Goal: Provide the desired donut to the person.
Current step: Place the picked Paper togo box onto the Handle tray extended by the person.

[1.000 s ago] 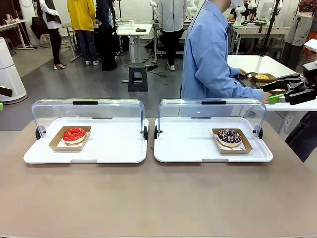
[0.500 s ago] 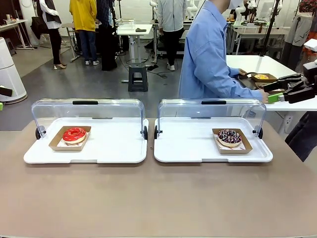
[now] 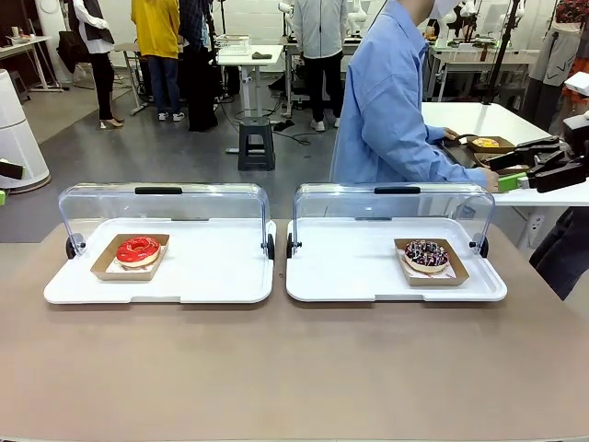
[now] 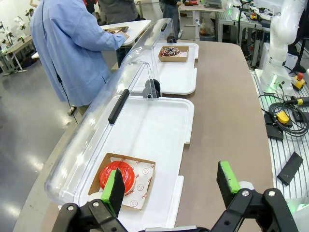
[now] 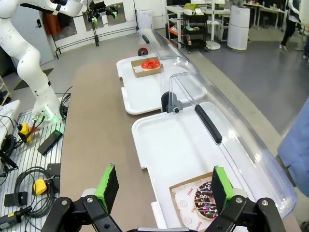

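Brown tabletop (image 3: 294,368), two white trays (image 3: 161,272) under raised clear lids (image 3: 164,207). Red donut (image 3: 138,250) boxed on left tray, chocolate sprinkled donut (image 3: 426,254) on right. Person (image 3: 391,101) turned aside, hands partly hidden. Left end effector (image 4: 171,186) and right end effector (image 5: 161,186) both spread wide, empty.

Red donut (image 3: 138,249); dark sprinkled donut (image 3: 426,254); white trays (image 3: 212,281).
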You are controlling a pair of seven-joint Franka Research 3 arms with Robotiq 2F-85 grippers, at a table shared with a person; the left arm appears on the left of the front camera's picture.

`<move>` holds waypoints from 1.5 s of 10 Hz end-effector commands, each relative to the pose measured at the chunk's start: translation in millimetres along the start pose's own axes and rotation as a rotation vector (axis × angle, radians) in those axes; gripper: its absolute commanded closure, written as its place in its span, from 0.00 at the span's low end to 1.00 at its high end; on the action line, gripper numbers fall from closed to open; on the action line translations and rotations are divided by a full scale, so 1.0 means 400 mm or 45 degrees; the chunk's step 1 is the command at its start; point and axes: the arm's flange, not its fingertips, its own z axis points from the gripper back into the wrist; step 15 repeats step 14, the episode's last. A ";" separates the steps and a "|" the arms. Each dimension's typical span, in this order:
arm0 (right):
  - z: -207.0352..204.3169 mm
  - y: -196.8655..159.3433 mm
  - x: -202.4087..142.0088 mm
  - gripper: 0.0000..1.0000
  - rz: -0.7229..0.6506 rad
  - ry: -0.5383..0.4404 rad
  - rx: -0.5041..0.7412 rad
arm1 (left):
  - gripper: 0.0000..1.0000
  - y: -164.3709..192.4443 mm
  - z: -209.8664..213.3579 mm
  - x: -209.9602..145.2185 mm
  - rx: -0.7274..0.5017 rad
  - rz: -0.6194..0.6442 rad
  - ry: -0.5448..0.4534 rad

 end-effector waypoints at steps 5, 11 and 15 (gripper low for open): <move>0.004 0.002 -0.004 0.00 0.017 -0.009 0.009 | 0.00 -0.003 0.002 0.004 0.011 0.014 -0.013; 0.004 0.002 -0.004 0.00 0.017 -0.009 0.009 | 0.00 -0.003 0.002 0.004 0.011 0.014 -0.013; 0.004 0.002 -0.004 0.00 0.017 -0.009 0.009 | 0.00 -0.003 0.002 0.004 0.011 0.014 -0.013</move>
